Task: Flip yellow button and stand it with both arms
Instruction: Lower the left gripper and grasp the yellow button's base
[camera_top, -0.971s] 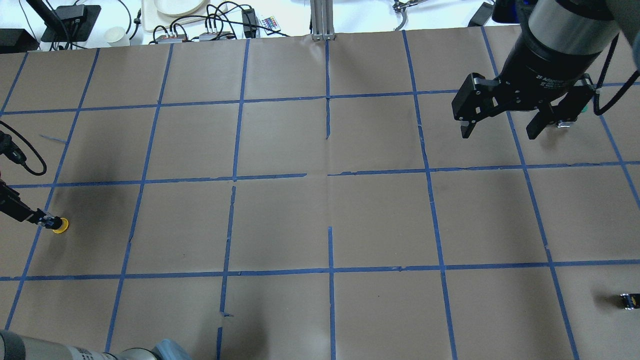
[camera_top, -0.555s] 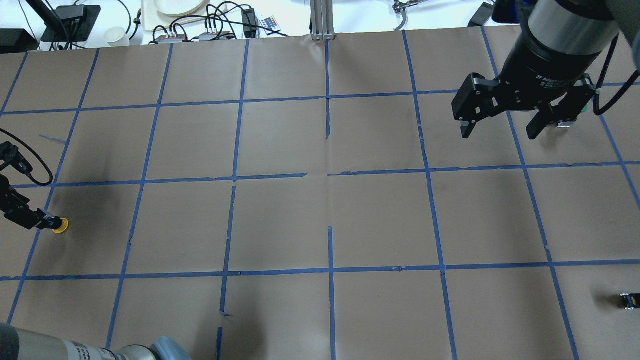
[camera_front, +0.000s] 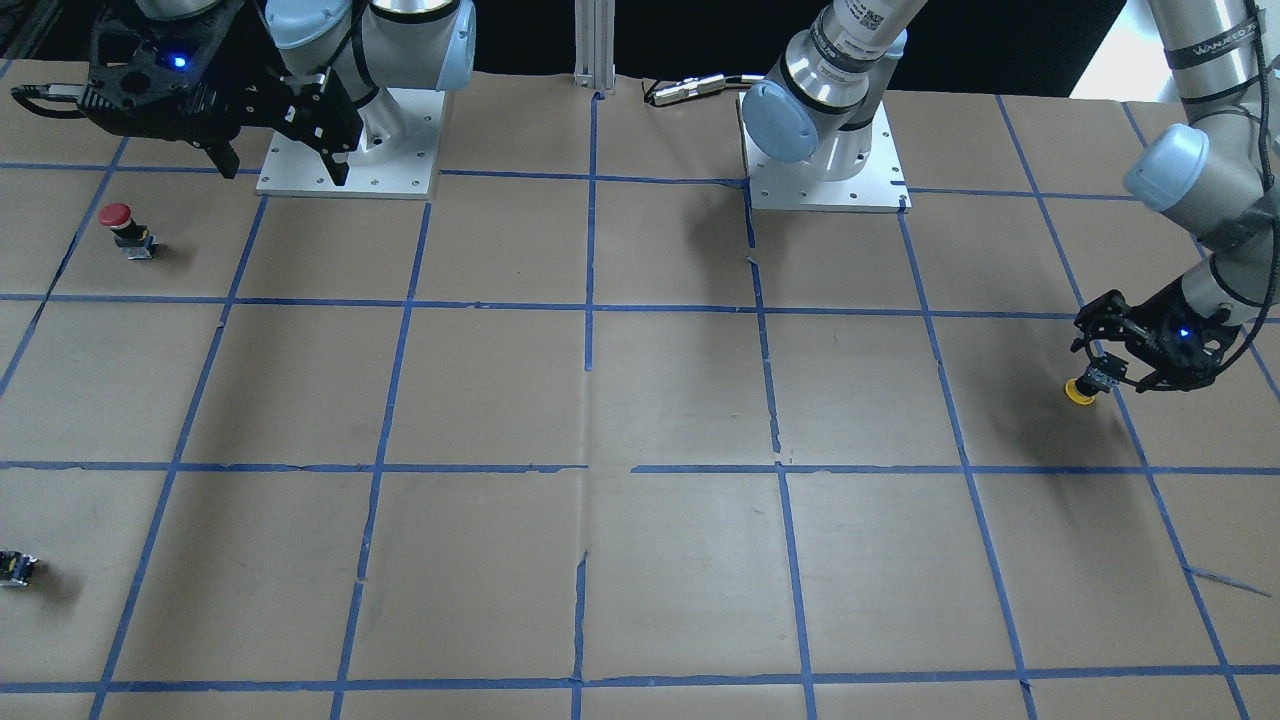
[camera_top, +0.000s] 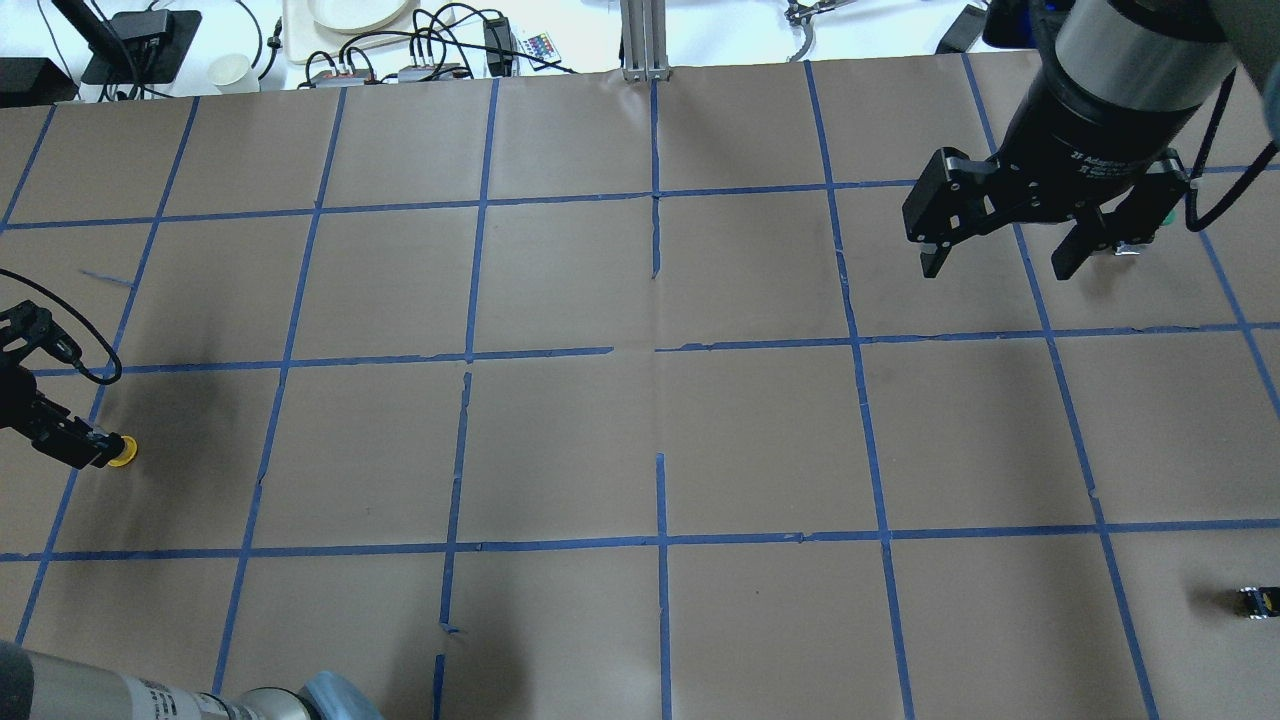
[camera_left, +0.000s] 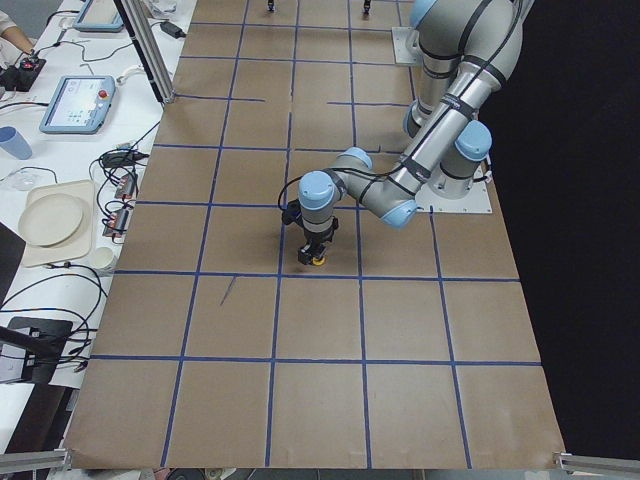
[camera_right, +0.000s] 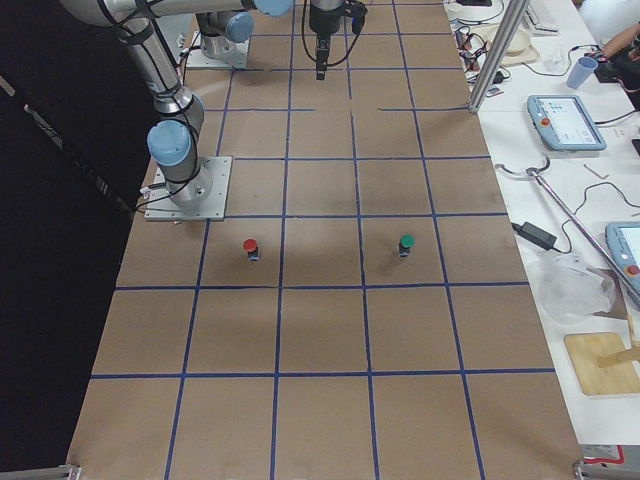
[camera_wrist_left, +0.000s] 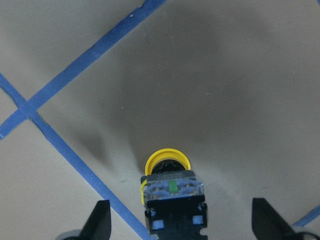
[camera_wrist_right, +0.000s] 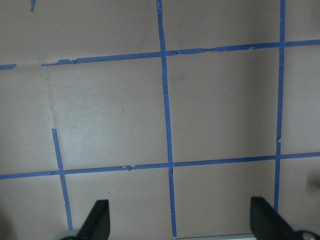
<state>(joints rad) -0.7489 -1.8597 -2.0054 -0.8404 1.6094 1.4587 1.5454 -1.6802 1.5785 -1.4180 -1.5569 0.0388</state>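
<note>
Jaws of the left gripper (camera_wrist_left: 182, 220) stand wide astride the yellow button (camera_wrist_left: 171, 190), cap-down near the left end of the table (camera_top: 560, 450); close squarely on its blocky base, not the cap; the right gripper (camera_top: 1000, 262) hangs wide, well apart

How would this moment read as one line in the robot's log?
left gripper: open, straddling yellow button | yellow button: on table, ungripped | right gripper: open, empty, raised far away

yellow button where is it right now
Overhead view, far left edge: the yellow button sits between the left tool's open fingers, beside a blue tape line.
</note>
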